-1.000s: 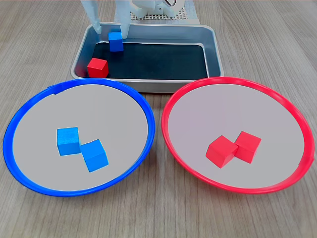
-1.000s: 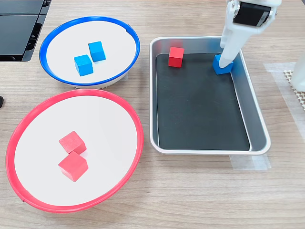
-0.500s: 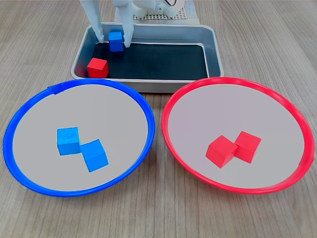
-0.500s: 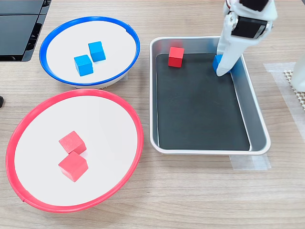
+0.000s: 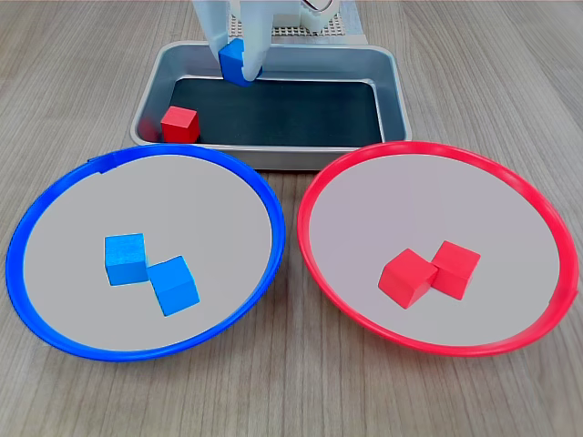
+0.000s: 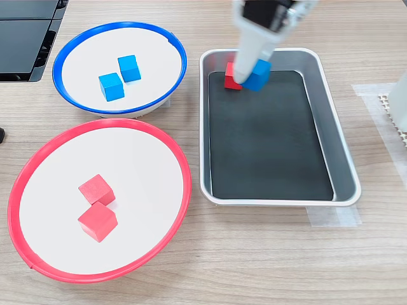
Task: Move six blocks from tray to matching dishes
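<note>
My gripper point(image 5: 239, 56), closed on a blue block point(image 5: 239, 62), holds it above the tray's point(image 5: 393, 91) far left; light, rigid, matte, gripped across opposite flat faces.

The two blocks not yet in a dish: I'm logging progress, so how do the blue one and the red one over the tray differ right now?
The blue block is clamped in the gripper and lifted above the tray, tilted; the red block rests flat on the tray's black bottom, untouched. In the second exterior view the blue block partly hides the red block. Both are small cubes of equal size.
</note>
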You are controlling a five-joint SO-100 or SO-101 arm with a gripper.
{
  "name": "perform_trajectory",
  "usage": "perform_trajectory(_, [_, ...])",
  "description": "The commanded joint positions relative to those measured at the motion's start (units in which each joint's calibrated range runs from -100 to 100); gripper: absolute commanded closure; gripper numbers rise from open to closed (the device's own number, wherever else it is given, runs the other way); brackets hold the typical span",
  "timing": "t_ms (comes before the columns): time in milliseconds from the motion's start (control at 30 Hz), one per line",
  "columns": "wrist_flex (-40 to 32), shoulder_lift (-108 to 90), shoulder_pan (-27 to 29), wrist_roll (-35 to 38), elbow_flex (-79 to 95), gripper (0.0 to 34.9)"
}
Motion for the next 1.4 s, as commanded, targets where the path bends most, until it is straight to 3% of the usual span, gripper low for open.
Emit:
perform_trajectory(0, [3.4, 19.2, -1.7, -22.0, -39.7, 34.8])
perform_trajectory(100, [0.7, 29.3, -0.8, -25.7, -52.1, 34.8])
perform_trajectory(200, [-4.0, 33.0, -0.5, -24.8, -51.9, 33.9])
perform_trajectory(233, [-5.5, 33.3, -0.4, -23.8, -50.4, 29.8])
perform_trajectory(267, [-6.4, 33.3, -0.4, -23.1, -48.8, 22.9])
perform_trajectory(300, [-8.1, 33.0, -0.3, -22.4, -46.7, 19.7])
perform_trajectory(400, [-10.9, 30.3, 0.3, -21.4, -41.6, 21.1])
perform_trajectory(467, [-11.9, 26.6, 0.8, -21.0, -36.9, 24.5])
perform_trajectory(533, [-12.7, 22.1, 1.0, -20.4, -31.6, 24.1])
perform_trajectory(633, [-14.4, 14.3, 2.0, -19.8, -22.5, 26.7])
perform_trajectory(700, [-13.7, 9.4, 2.8, -19.5, -17.5, 34.6])
perform_trajectory(767, [-10.6, 4.9, 4.2, -20.3, -13.1, 34.7])
perform_trajectory(900, [-2.5, 0.3, 6.9, -21.2, -5.6, 34.7])
perform_trajectory(1000, [1.4, 0.0, 8.5, -21.9, -1.8, 32.2])
perform_trajectory(1067, [1.2, 0.2, 9.2, -22.2, 0.6, 24.4])
perform_trajectory(1100, [-0.2, 0.7, 9.5, -22.2, 2.0, 18.6])
perform_trajectory(1200, [-2.0, 1.7, 10.0, -22.3, 2.9, 18.1])
perform_trajectory(1367, [-4.8, 5.8, 11.5, -23.8, 1.3, 20.2])
